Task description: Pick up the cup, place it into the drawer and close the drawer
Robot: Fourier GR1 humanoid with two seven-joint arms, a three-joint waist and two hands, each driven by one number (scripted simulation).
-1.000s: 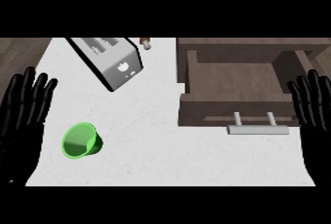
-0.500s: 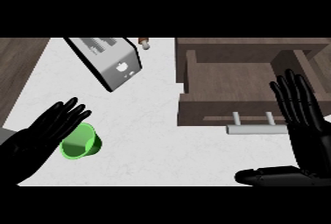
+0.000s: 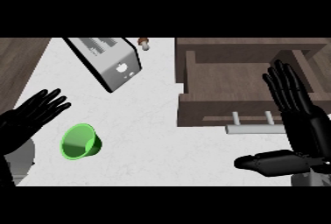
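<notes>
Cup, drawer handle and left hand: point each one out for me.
cup (image 3: 79,142), head view, on its inner wall.
drawer handle (image 3: 253,129), head view, on its bar.
left hand (image 3: 29,116), head view, on the palm.

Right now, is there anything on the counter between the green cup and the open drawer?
No. In the head view, only bare white counter lies between the green cup and the open drawer. The grey appliance sits farther back.

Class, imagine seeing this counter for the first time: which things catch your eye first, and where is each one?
The bright green cup standing upright on the white counter at lower left stands out most, with the black left hand open just beside it. At right, the open brown drawer with its pale handle draws the eye next, the right hand raised flat over its corner.
</notes>
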